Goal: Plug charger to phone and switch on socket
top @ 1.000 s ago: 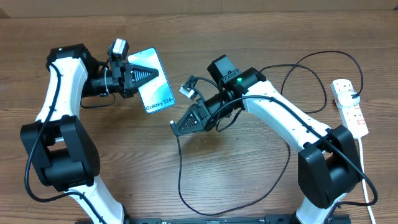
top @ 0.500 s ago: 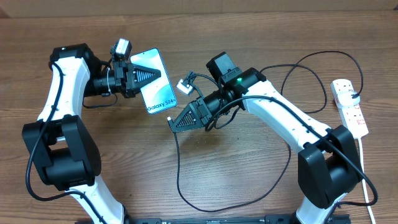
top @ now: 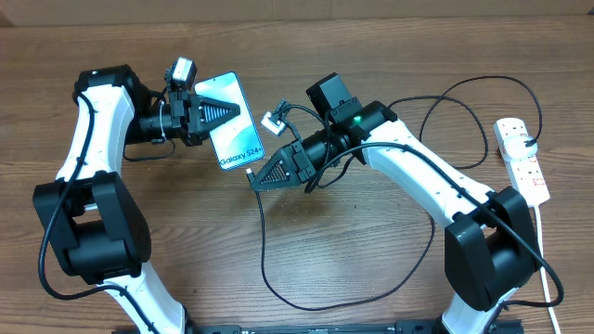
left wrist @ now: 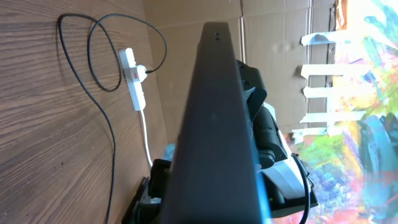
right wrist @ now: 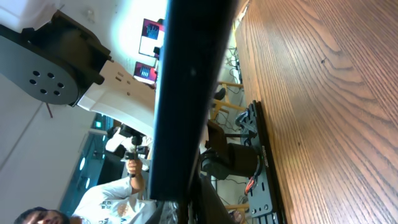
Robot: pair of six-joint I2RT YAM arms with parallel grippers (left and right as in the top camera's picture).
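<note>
The charger [top: 263, 237], a long thin black cable, hangs from the right gripper [top: 258, 178] and trails in a wide loop across the brown wooden table [top: 390, 56]. The right gripper's fingers are pressed together on the cable's free end, just beside the lower short edge of the phone [top: 237, 144], a slim black-framed smartphone with a bright blue screen. The plug tip itself just shows beyond the fingertips. The left gripper [top: 234, 111] pinches the phone across its face and back and holds it tilted above the table.

The step in hand looks to be seating the plug in the phone's port. It calls for lining the tip up with the long axis of the phone, then pushing straight in while the left arm braces against the push. A skewed approach would likely scrape the frame or twist the phone in its grip. Both wrist views are filled by a dark edge, so they help little.

The socket [top: 524, 158], a white elongated power strip with red rocker switches, lies well apart at the right edge, untouched.
</note>
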